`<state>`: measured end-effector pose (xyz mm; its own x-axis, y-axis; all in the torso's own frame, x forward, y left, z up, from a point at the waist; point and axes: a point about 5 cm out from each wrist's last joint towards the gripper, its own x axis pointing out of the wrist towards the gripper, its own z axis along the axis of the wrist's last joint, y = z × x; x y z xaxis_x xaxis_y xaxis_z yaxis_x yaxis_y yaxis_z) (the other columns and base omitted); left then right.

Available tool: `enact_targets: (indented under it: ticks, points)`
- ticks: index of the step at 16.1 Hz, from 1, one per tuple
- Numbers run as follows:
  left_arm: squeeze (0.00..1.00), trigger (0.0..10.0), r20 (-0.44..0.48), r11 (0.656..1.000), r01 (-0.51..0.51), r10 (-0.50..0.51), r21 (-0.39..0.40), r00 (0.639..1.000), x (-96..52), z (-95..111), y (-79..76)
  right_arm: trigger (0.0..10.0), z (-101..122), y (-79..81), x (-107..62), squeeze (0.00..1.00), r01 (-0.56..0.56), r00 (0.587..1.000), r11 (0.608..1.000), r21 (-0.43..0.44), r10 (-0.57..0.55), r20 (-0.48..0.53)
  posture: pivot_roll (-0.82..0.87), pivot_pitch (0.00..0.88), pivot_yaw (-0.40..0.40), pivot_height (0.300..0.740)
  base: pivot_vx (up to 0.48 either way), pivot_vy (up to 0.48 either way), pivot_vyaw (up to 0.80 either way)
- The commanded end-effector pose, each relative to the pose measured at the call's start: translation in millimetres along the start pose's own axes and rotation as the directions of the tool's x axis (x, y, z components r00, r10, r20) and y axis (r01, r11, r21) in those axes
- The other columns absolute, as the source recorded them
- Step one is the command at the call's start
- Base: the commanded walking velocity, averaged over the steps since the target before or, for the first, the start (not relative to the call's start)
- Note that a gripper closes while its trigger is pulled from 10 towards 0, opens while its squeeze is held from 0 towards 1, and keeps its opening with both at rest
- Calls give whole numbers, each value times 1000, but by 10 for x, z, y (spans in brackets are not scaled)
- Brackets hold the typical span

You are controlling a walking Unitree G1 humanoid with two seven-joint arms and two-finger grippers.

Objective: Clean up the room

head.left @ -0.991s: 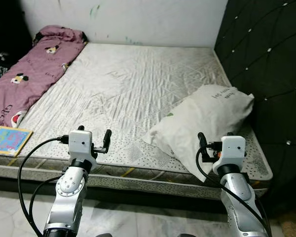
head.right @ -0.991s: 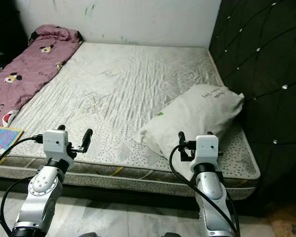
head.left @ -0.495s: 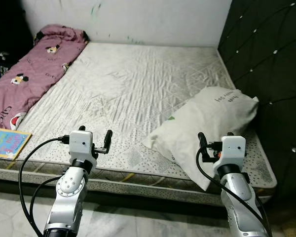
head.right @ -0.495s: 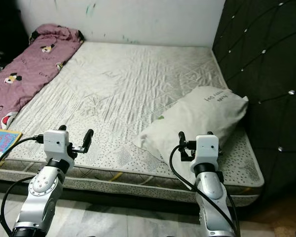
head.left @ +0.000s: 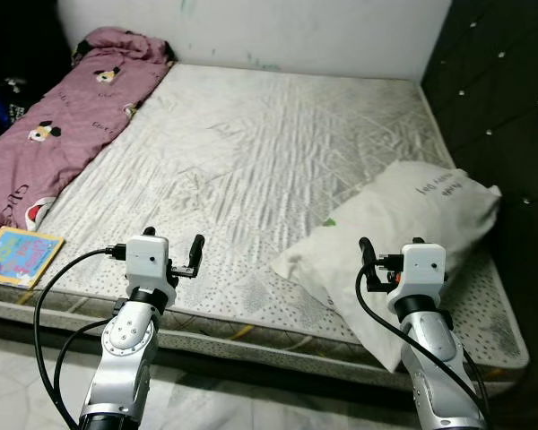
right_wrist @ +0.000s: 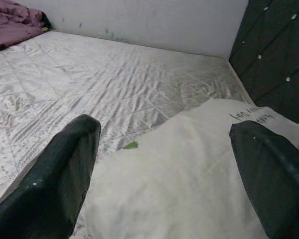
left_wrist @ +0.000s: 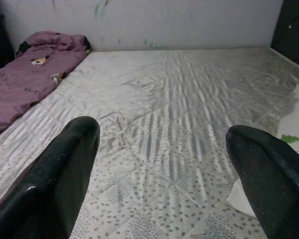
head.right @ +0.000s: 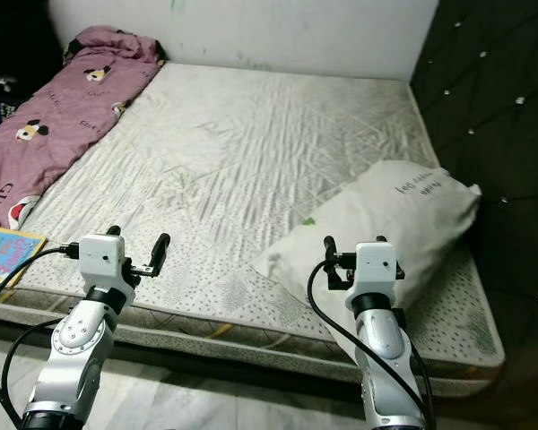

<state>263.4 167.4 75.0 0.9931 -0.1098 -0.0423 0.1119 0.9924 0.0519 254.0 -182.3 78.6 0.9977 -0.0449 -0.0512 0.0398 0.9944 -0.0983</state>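
Note:
A white pillow [head.left: 403, 233] lies askew on the right part of the bare mattress [head.left: 251, 134], its corner hanging over the front edge. A pink cartoon-print blanket [head.left: 54, 134] runs along the mattress's left side. A colourful book [head.left: 18, 255] rests at the front left corner. My left gripper [head.left: 172, 240] is held open over the front edge, nothing between its fingers [left_wrist: 55, 179]. My right gripper [head.left: 392, 244] is open just before the pillow [right_wrist: 189, 179], apart from it.
A dark padded headboard [head.left: 511, 107] stands along the right side of the bed. A white wall [head.left: 296, 27] closes the far end. Pale tiled floor [head.left: 18, 376] lies below the mattress's front edge. Dark items [head.left: 4, 90] sit beyond the blanket on the left.
The whole scene has grown larger in view, so the camera has moved. Both arms hold the same pose with their grippers open.

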Motion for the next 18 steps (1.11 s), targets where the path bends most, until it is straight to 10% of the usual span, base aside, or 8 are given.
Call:
enact_targets:
  ticks: [1, 18]
  points:
    - [0, 10000, -6, 1000, -3, 3, 3, 1000, 16, 1, 17, 10000, 3, 11, 20, 0, -3, 1000, 1000, 4, 3, -9, 6, 0, 21, 740, 311, 0, 0]
    - [0, 10000, -24, 1000, 16, -16, 16, 1000, 25, -27, -23, 10000, -19, 18, 78, 0, -7, 1000, 1000, -3, 7, -26, 14, 0, 16, 740, 204, 0, -80]
